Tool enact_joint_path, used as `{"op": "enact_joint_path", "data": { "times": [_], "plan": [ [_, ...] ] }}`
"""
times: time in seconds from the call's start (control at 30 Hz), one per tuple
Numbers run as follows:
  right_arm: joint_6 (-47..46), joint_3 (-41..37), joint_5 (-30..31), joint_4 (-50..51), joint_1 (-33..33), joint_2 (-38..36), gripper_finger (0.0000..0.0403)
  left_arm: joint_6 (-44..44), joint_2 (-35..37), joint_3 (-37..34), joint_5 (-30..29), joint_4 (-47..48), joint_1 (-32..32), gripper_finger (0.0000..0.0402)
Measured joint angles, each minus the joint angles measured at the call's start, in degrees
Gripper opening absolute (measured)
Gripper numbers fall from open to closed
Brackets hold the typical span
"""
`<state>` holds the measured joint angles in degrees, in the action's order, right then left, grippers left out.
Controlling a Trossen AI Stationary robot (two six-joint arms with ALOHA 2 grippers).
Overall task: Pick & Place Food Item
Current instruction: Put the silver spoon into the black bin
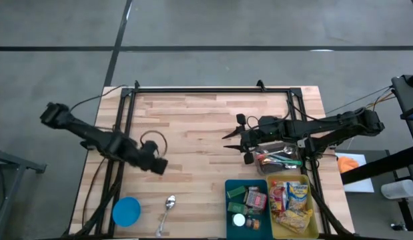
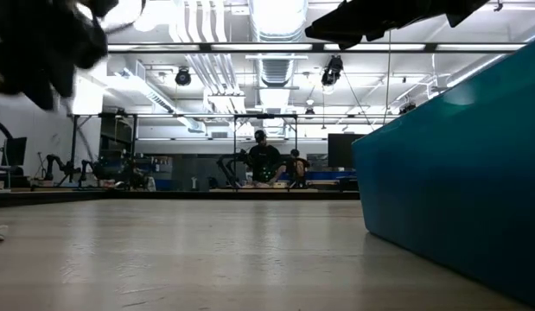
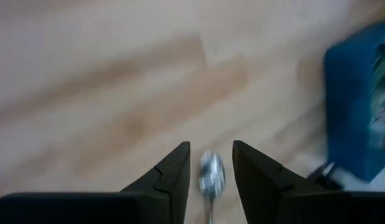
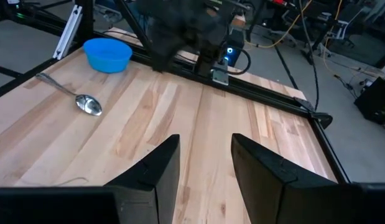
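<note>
Dark left gripper (image 3: 211, 171) above spoon (image 3: 211, 174)

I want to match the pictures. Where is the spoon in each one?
High view: spoon near the bottom edge, right of the blue bowl.
Low view: not visible.
Left wrist view: spoon between the fingers.
Right wrist view: spoon beside the blue bowl.
Shared landmark: the bowl.

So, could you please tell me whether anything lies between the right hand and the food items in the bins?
Nothing visible does. The right hand, empty with fingers apart, hovers over bare table, beside the utensil tray and apart from the teal bin and yellow bin.
</note>
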<state>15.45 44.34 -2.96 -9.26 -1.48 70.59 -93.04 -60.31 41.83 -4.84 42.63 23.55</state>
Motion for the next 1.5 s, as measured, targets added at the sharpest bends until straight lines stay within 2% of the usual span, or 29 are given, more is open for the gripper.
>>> {"op": "enact_joint_path", "data": {
  "times": [0.1, 0.27, 0.4, 0.5, 0.8, 1.07, 1.23, 1.5],
  "plan": [
    [0.00, 0.00, 0.00, 0.00, 0.00, 0.00, 0.0141, -4.57, -8.27, 9.62, 2.08, 6.60, 4.62, 0.0122],
    [0.00, 0.00, 0.00, 0.00, 0.00, 0.00, 0.0141, -7.12, -21.20, 22.29, 4.09, 11.27, 9.52, 0.0122],
    [0.00, 0.00, -0.02, 0.00, 0.00, 0.00, 0.0141, -11.78, -29.63, 28.75, 10.19, 14.03, 11.16, 0.0122],
    [0.00, 0.00, 0.00, 0.00, 0.00, 0.00, 0.0141, -15.71, -33.66, 31.31, 12.30, 14.20, 12.10, 0.0122],
    [0.00, 0.00, -0.02, 0.00, 0.00, 0.00, 0.0141, -25.41, -39.51, 32.91, 12.32, 13.48, 14.55, 0.0122],
    [0.00, 0.00, -0.02, 0.00, 0.00, 0.00, 0.0141, -33.63, -46.38, 32.88, 11.86, 6.78, 17.82, 0.0122],
    [0.00, 0.00, -0.02, 0.00, 0.01, 0.00, 0.0141, -35.01, -49.83, 32.88, 10.37, 4.94, 18.64, 0.0122],
    [0.00, 0.00, -0.02, 0.00, 0.02, 0.00, 0.0141, -34.98, -51.94, 32.84, 7.34, 7.06, 18.68, 0.0122]
  ]
}}
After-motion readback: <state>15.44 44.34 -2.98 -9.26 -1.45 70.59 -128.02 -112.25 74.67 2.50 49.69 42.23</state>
